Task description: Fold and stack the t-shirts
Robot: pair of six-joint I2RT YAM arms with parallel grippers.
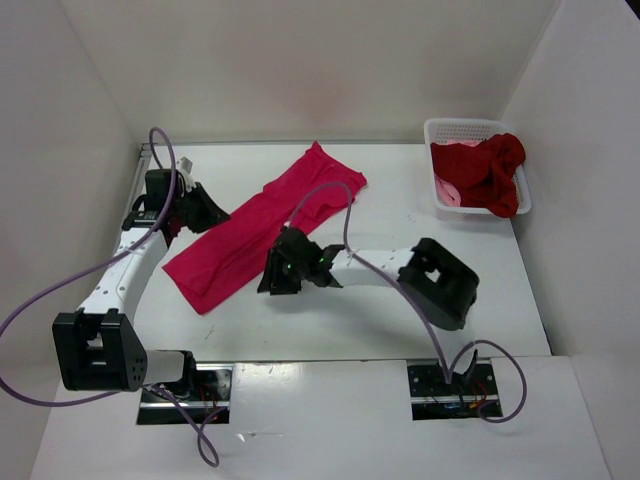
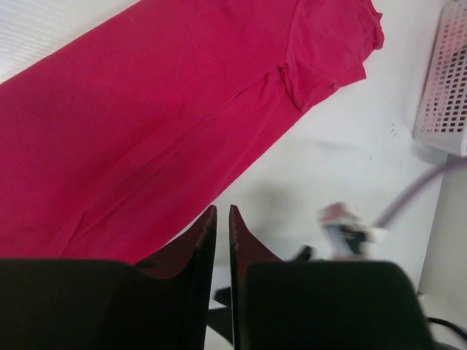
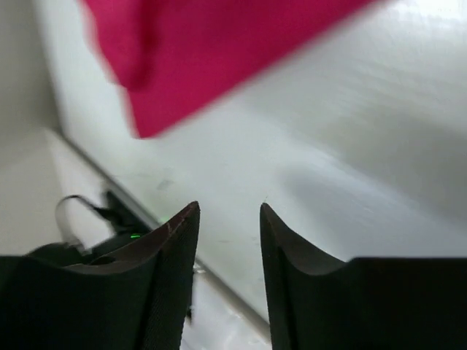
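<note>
The magenta t-shirt [image 1: 262, 228], a long folded strip on the desk [image 1: 400, 200], lies between the hands: left hand [image 2: 222, 211] just beside it, fingers together (gripping nothing); right hand [image 3: 230, 208] alongside, fingers apart. The dark red t-shirt [image 1: 490, 170] sits well beyond the right hand, in the basket [image 1: 450, 124].

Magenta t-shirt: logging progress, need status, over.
Left gripper jaws shut, right gripper jaws open, both empty. Bright magenta-pink cloth t-shirt folded lengthwise on table. Nothing in the way.

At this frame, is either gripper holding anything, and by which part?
Nothing is held. The left gripper is almost shut with no cloth between its fingers, at the edge of the magenta t-shirt; the right gripper is open and empty.
</note>
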